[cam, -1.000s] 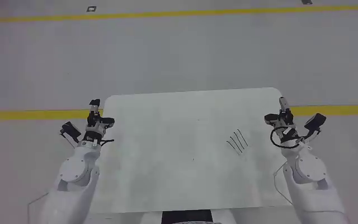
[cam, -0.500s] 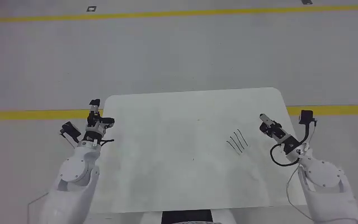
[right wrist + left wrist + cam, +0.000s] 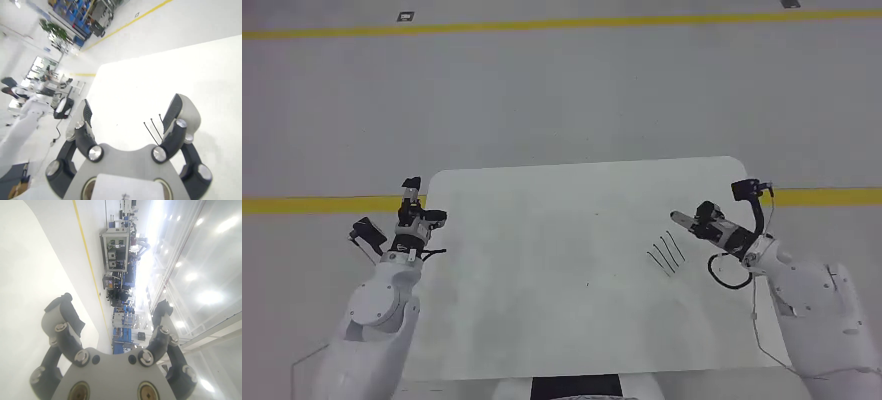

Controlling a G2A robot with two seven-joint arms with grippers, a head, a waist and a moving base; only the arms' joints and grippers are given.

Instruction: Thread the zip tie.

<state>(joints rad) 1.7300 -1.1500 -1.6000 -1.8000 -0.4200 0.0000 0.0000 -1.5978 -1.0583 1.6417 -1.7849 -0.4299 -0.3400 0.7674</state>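
Four thin black zip ties (image 3: 666,252) lie side by side on the right part of the white table (image 3: 572,280); the right wrist view shows three of these zip ties (image 3: 153,129) just under one finger. My right gripper (image 3: 679,218) hangs open over the table, just right of and slightly beyond the ties, with nothing between its fingers (image 3: 174,108). At the table's left edge my left gripper (image 3: 410,190) stands open and holds nothing, its fingers (image 3: 62,311) pointing away past the table's far corner.
The table's rounded far right corner and right edge lie close to my right arm. A yellow floor line (image 3: 302,204) runs behind the table. Racks and machines (image 3: 115,251) stand far off in the room.
My right arm has swung left from beyond the table's right edge to above the table near the zip ties. The left arm has not moved.
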